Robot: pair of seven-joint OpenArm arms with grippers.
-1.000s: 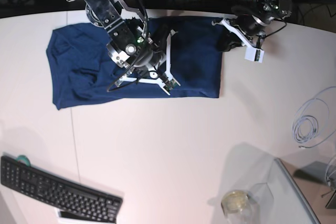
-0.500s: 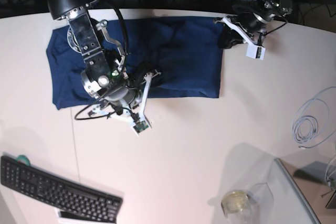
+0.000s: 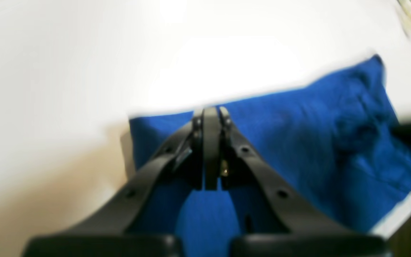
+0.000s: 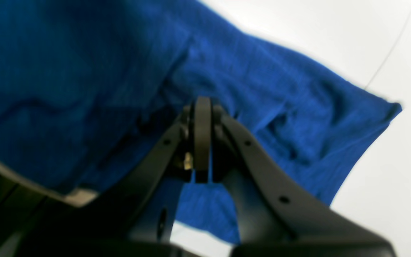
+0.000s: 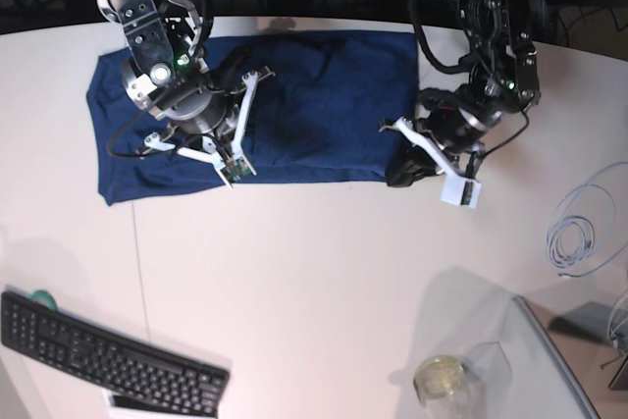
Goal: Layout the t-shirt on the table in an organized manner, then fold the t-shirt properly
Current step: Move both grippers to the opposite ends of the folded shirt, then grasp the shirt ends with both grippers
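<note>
White worktop (image 5: 324,272) carries the t-shirt (image 5: 324,105), spread flat along its far edge for folding. Both claws are clenched and seemingly empty: the right claw (image 4: 202,107) over its left half, the left claw (image 3: 211,114) at the right hem.

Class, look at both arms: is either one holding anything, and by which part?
Nothing is visibly held. The left gripper and right gripper have their fingers shut together above the t-shirt, with no cloth pinched between them.
</note>
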